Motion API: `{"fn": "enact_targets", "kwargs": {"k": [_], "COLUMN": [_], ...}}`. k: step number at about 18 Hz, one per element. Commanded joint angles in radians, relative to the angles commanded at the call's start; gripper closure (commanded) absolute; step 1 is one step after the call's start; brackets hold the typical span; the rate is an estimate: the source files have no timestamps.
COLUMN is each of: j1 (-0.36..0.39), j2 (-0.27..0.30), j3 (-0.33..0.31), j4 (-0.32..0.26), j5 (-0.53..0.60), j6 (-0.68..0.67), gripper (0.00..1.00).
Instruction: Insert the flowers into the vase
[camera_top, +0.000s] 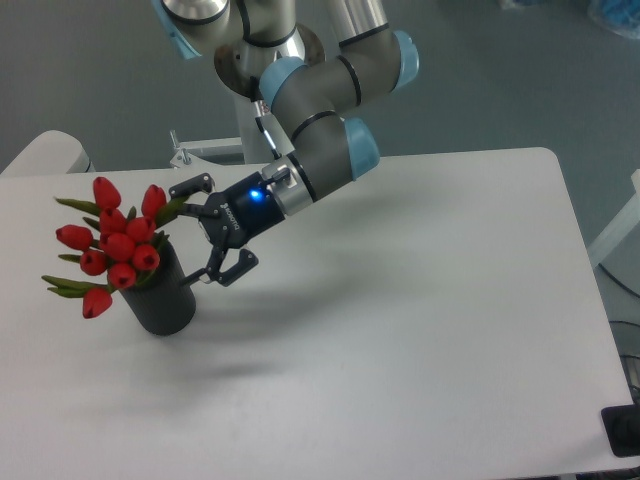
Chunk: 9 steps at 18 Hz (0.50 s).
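Small white lettering on gripper (212, 231) body, too small to read; blue light lit on wrist; gripper released, jaws spread wide, grasping nothing, just right of flowers (114, 245); flowers stand in vase (166, 299), buds leaning left over rim; vase upright near left end of white counter (420, 330); grey-blue floor (480, 75) behind; metal bracket (195, 150) at counter's rear edge.

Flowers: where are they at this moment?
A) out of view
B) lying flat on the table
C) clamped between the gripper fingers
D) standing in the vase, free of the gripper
D: the flowers stand in the vase, while the gripper is open beside them, holding nothing.
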Motion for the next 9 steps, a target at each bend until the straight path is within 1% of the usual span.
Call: {"fn": "enact_targets", "kwargs": {"k": [3,6,7,9], "j1": [0.064,0.098,0.114,0.120], "j2": [0.002,0.000,-0.005,-0.017], "j3": [0.011,0.012,0.021,0.067], "j4": [0.000,-0.002,0.000,-0.005], "j5": [0.020,0.022,0.022,0.029], "j6": [-0.002,-0.002,-0.002,-0.015], "gripper": [0.00,0.00,0.00,0.00]}}
